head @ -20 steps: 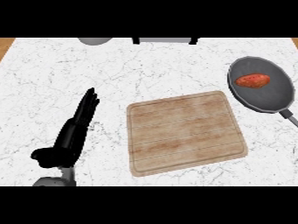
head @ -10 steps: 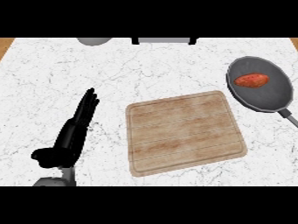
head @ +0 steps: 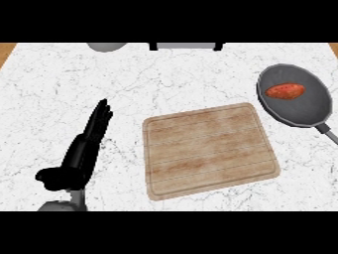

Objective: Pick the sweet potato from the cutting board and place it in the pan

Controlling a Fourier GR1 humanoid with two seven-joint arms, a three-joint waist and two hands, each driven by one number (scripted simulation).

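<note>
- Your left hand (head: 84,149) rests at the 8 o'clock side of the counter, fingers straight and pointing to 12, holding nothing
- The cutting board (head: 209,149) at centre lies bare
- At 2 o'clock the sweet potato (head: 285,91) already sits in the pan (head: 307,111), so the task looks done
- Your right hand barely shows, at the right edge

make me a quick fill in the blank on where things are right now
1. The sweet potato lies in the ____.
2. The cutting board holds ____.
3. The only hand in clear view is the robot's ____ hand.
4. That hand's fingers are ____, touching nothing.

Missing words: pan; nothing; left; straight
</note>
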